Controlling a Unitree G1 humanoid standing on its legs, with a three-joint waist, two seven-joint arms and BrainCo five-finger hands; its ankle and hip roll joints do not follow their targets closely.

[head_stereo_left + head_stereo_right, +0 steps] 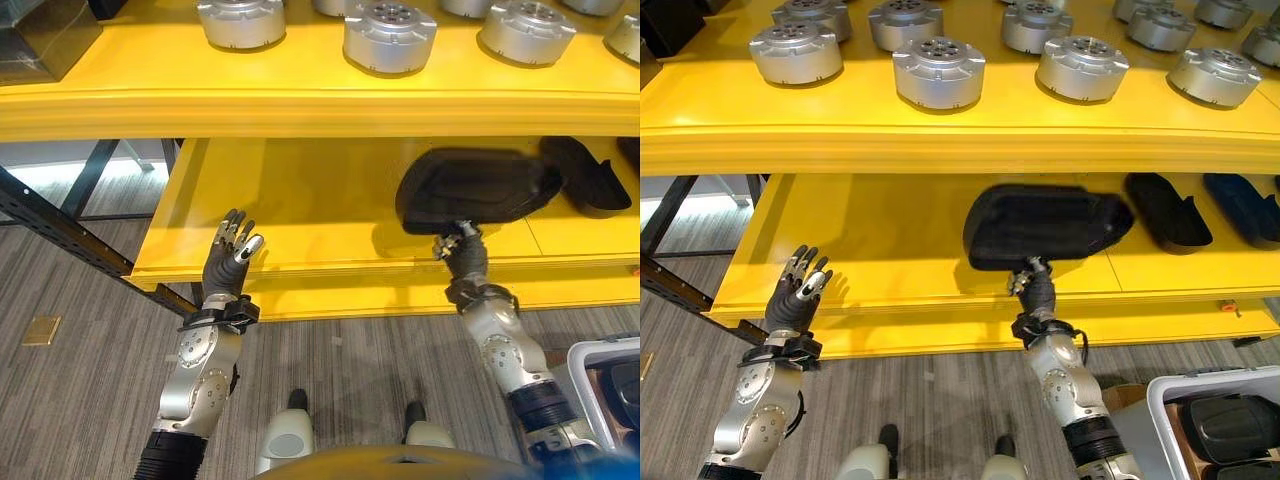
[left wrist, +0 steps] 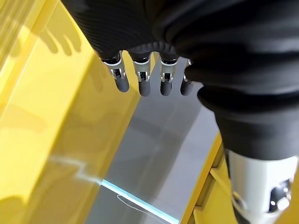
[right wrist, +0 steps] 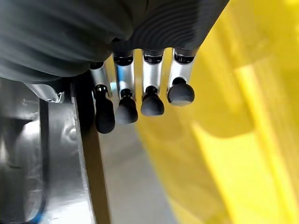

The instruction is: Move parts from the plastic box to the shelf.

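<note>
Plastic by the look of it, the black part [image 1: 1045, 225] reads as a stiff, light moulded shell, broad and smooth, best held by its near edge. It is held above the lower yellow shelf [image 1: 890, 245] by the right robot hand [image 1: 1032, 283], which grips it at that edge. The left robot hand [image 1: 230, 257] hovers apart, fingers relaxed, empty. Beyond the right robot hand lie more black parts [image 1: 1167, 210]. Silver round housings [image 1: 938, 70] crowd the upper shelf. The plastic box [image 1: 1180, 400] stands beside the right forearm, over grey flooring [image 1: 90, 380].
</note>
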